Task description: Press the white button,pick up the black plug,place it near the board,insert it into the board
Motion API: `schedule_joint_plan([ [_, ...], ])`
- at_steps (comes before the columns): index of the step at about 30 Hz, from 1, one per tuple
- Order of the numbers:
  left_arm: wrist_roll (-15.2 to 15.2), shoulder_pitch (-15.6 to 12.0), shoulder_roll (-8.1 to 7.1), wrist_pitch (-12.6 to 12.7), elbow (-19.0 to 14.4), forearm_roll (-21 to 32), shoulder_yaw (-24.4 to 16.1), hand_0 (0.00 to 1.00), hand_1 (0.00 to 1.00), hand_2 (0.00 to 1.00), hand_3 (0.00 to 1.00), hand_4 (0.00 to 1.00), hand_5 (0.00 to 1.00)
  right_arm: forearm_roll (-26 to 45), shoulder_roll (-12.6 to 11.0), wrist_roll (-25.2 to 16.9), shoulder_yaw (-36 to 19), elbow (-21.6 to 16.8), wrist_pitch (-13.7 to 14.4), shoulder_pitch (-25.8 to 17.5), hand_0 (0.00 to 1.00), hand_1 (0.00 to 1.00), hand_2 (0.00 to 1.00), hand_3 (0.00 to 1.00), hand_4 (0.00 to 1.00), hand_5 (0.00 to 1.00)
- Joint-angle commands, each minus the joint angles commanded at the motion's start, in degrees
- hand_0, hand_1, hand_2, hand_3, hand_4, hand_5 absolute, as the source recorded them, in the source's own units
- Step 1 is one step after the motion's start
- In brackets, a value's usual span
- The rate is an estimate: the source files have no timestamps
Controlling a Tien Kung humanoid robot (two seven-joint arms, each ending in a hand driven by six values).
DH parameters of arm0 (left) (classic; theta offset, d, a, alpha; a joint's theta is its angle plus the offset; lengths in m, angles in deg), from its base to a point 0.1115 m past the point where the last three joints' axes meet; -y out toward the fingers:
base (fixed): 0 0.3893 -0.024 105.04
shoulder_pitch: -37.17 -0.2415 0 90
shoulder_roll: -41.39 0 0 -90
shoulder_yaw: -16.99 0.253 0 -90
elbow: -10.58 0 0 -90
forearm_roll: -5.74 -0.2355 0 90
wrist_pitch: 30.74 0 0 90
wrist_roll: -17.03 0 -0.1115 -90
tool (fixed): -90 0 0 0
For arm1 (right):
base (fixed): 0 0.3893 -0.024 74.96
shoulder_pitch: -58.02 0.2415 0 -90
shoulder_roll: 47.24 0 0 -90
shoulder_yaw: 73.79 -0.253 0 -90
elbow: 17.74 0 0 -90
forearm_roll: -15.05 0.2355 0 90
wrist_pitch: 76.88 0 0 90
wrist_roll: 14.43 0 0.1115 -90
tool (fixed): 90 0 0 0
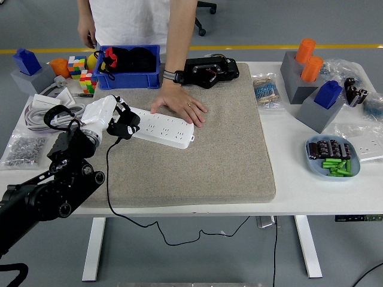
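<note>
Plug (125, 127), black, sits grasped in the left hand (108, 117) fingers at the power strip's (160, 128) left end, centre-left of frame; a person's hand (179, 106) presses the strip down.

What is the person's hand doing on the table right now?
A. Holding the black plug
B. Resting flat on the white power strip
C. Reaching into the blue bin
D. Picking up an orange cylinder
B: the person's hand lies palm-down on the white power strip, while the robot's left hand holds the black plug at the strip's left end.
</note>
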Motion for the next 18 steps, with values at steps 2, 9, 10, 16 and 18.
schedule_joint_plan([
  [2,0.03,0.15,0.15,0.0,0.3,0.05,0.34,0.117,0.134,0.209,0.365,0.424,0.002,0.02,-0.02,0.02,0.05,0.03,-0.01,-0.05,0.709,0.627,0.645,0.609,0.66,0.363],
  [9,-0.04,0.72,0.63,0.15,1.09,0.06,0.99,0.116,0.133,0.209,0.364,0.423,0.002,0.06,-0.05,0.0,0.2,0.0,0.01,-0.04,0.71,0.626,0.645,0.608,0.658,0.362],
  [10,-0.05,0.8,0.69,0.16,1.16,0.05,1.12,0.116,0.133,0.209,0.364,0.423,0.002,0.08,-0.04,-0.01,0.22,-0.01,0.02,-0.04,0.71,0.626,0.645,0.608,0.658,0.362],
  [16,-0.04,1.72,1.1,0.28,2.16,-0.05,2.02,0.115,0.133,0.208,0.365,0.424,0.002,0.15,-0.07,-0.03,0.35,-0.02,0.02,0.06,0.71,0.625,0.645,0.608,0.659,0.362],
  [18,-0.01,2.06,1.2,0.29,2.62,-0.19,2.32,0.115,0.133,0.208,0.365,0.424,0.002,0.17,-0.09,-0.03,0.36,-0.02,0.02,0.08,0.71,0.625,0.645,0.608,0.659,0.362],
])
